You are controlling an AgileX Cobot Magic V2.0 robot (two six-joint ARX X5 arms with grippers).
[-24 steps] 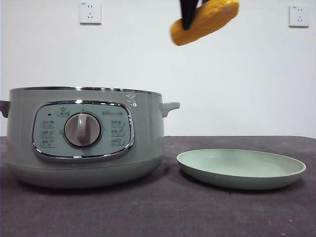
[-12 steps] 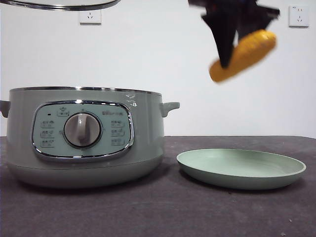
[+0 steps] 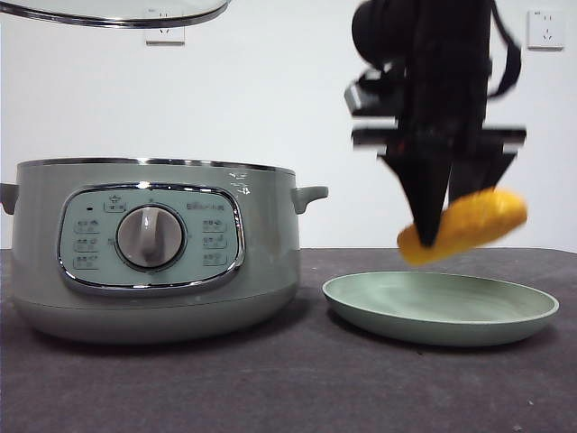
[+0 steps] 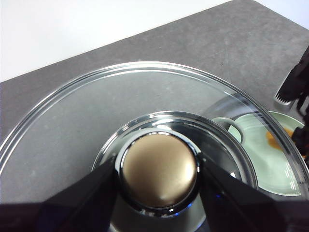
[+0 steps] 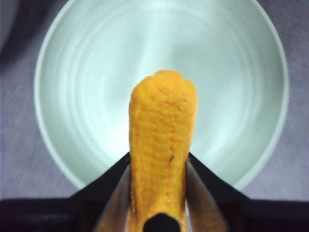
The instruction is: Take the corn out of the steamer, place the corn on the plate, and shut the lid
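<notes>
Front view, steamer: the steamer [image 3: 153,248] stands uncovered on the left of the dark tabletop [image 3: 288,388], its grey dial facing the camera.
Front view, plate: the plate [image 3: 440,308] sits on the tabletop just right of the steamer, apart from it.
Front view, corn: the corn [image 3: 464,225] hangs tilted in the air a little above the plate, its right end higher, not touching it; it looks blurred.
Front view, right gripper: the right gripper [image 3: 431,230] comes down from the top edge, dark and large, clenched on the corn's left part.
Front view, lid: only the chrome rim of the lid [image 3: 117,13] shows at the top left, high above the steamer.
Front view, wall: two sockets, one behind the lid rim [image 3: 165,34], one at far right [image 3: 545,29].
Left wrist view, left gripper: the left gripper [image 4: 158,170] is clamped on the lid's knob [image 4: 158,169], which looks tan rather than green here, perhaps from the light; the glass lid [image 4: 87,121] spreads around it, and the plate [image 4: 260,154] shows through it.
Right wrist view, corn: the corn [image 5: 161,145] is pinched between the two jaws of the right gripper [image 5: 158,193], pointing out over the middle of the plate [image 5: 231,63].
</notes>
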